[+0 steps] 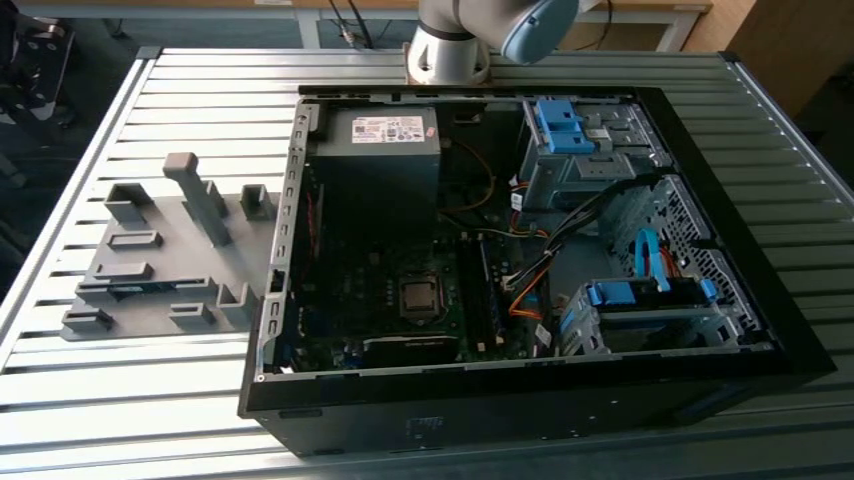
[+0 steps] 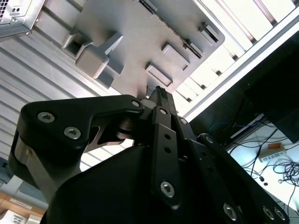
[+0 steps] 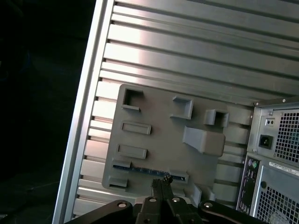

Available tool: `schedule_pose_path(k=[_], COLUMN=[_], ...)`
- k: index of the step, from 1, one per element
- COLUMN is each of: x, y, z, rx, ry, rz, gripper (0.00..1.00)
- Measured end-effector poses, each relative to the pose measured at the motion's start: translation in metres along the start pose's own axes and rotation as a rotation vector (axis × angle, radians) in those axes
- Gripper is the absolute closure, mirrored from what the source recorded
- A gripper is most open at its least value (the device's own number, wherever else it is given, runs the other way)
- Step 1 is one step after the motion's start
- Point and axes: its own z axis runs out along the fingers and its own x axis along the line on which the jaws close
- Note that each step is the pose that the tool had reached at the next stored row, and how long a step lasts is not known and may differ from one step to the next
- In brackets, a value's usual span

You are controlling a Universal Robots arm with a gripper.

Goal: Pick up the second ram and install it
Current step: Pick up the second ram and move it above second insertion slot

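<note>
Ribbed aluminium table (image 1: pixel 160 400) fills the exterior view, its raised edge rail running down the exterior view's left. Most of the table is taken up by a black computer case (image 1: pixel 534 415) lying open on its side. Bare strips of table remain along the near edge and on the exterior view's left. At the top centre stands the base of the robot arm (image 1: pixel 447 50), just behind the case's far wall.

Inside the case, a grey power supply (image 1: pixel 380 140) sits upper left, and a dark motherboard (image 1: pixel 387 290) lies below it. Blue drive latches (image 1: pixel 561 125) sit on the exterior view's right.

A grey holder tray (image 1: pixel 180 265) lies flat between the table's edge rail and the case, just beside the case wall. Its blocks stand upright with open gaps between them.

The second ram (image 1: pixel 134 291) rests on edge in a slot near the tray's front, seen as a thin dark-blue strip (image 3: pixel 140 169) in the first wrist view.

The gripper (image 3: pixel 161 179) hangs above the tray, clear of it. In both wrist views its fingertips (image 2: pixel 159 93) appear pressed together, holding nothing.
</note>
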Motion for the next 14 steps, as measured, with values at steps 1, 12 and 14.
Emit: schedule_pose_path(k=[1,12,14], x=[0.0001,0.0009,0.0009], y=[0.0000,-0.0003,-0.0004], z=[0.0000,0.0000,0.0000], rx=[-0.0001,-0.0007,-0.0009], ry=[0.0001,0.0010,0.0012], rz=[-0.003,-0.030,-0.035], gripper=[0.89,0.89,0.89])
